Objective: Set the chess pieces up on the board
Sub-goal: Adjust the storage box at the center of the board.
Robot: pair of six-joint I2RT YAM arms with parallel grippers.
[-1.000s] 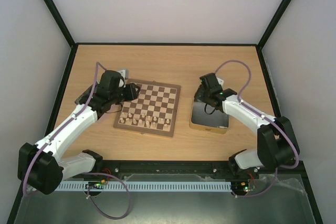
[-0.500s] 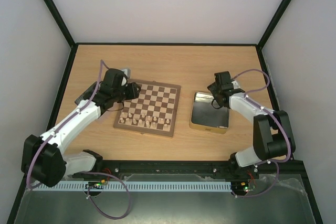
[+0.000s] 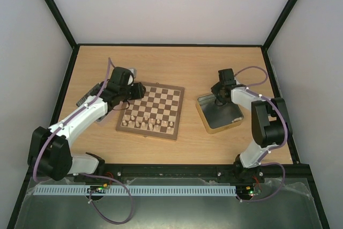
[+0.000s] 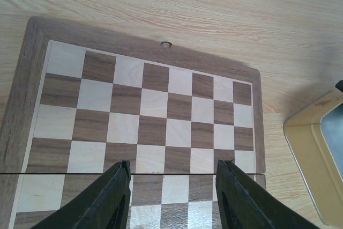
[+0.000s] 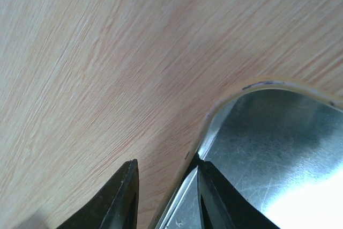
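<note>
The board (image 3: 161, 100) lies at the table's middle, with several small chess pieces (image 3: 144, 123) standing on its two near rows. My left gripper (image 3: 138, 90) hovers over the board's far left corner. In the left wrist view it (image 4: 172, 169) is open above bare squares of the board (image 4: 155, 105), with nothing between its fingers. My right gripper (image 3: 220, 91) is at the far wall of the gold tin (image 3: 225, 128). In the right wrist view its jaws (image 5: 165, 160) straddle the tin's wall (image 5: 214, 113), one finger inside touching it, the other outside with a gap.
The gold tin (image 4: 308, 143) sits skewed to the right of the board, and no pieces show inside it. A small grey tray (image 3: 128, 72) and a dark flat object (image 3: 88, 96) lie behind my left arm. Black frame posts border the table.
My right gripper came down at the tin's far wall and its jaws narrowed. The tin swung round counterclockwise. My left gripper shifted slightly right along the board's far edge.
</note>
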